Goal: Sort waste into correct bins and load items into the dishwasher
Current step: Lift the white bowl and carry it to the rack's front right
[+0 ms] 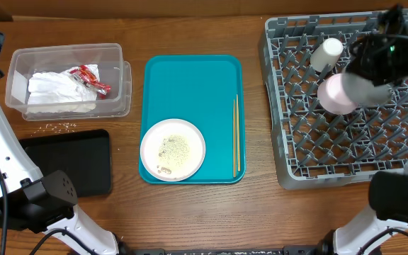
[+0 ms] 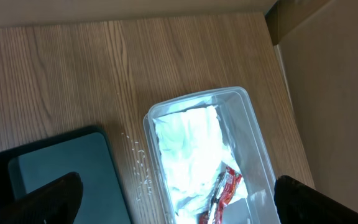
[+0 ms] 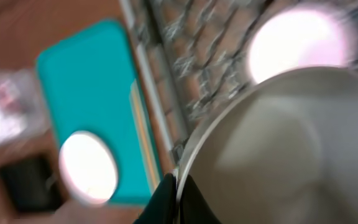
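**Grey bowl** [image 3: 278,149]: rim pinched in the closed right claw [image 3: 174,194], held over the dish rack [image 1: 289,142]; the right wrist view is blurred, so contact with the pegs cannot be told.

**Dish rack:** at the right of the worktop [image 1: 190,28]. It holds a small pink bowl [image 1: 333,98] and, just behind it, a white cup [image 1: 328,53].

**White plate** [image 1: 173,149]: on the near end of the teal tray [image 1: 190,78], with pale food scraps [image 1: 174,147] on it. Chopsticks [image 1: 236,134] lie along the tray's right edge.

**Clear tub** [image 1: 20,60]: far left, holding crumpled napkins [image 1: 55,88] and a red-and-white wrapper [image 1: 91,78].

**Black tray** [image 1: 76,159]: near the tub, with loose rice grains [image 1: 59,127] on the worktop between them.

**Left claw** [image 2: 179,202]: spread wide above the tub, holding nothing.
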`<action>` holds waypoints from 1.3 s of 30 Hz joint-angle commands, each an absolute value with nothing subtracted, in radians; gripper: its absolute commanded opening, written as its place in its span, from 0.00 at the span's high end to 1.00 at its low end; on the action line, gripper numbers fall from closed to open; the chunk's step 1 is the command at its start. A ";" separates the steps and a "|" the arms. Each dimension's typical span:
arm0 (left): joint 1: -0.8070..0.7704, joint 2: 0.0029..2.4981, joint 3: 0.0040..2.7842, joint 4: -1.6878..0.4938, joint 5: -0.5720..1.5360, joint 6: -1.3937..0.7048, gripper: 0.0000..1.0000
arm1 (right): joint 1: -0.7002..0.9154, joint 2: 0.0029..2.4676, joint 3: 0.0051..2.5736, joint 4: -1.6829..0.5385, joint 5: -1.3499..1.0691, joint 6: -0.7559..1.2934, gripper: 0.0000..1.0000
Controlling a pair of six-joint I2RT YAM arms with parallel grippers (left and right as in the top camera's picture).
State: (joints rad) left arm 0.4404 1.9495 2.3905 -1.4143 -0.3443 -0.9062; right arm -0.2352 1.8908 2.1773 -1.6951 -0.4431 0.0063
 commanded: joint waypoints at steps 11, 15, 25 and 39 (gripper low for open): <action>0.436 1.958 2.391 -1.413 -0.357 -0.897 0.00 | -0.466 1.887 1.766 -1.694 -1.073 -0.376 0.96; 0.436 1.958 2.391 -1.413 -0.357 -0.897 0.00 | -0.547 1.887 1.632 -1.695 -1.169 -0.458 0.96; 0.436 1.958 2.391 -1.413 -0.357 -0.897 0.00 | -0.675 1.887 1.446 -1.695 -1.245 -0.551 0.96; 0.436 1.958 2.391 -1.413 -0.357 -0.897 0.00 | -0.667 1.887 1.413 -1.695 -1.326 -0.555 0.96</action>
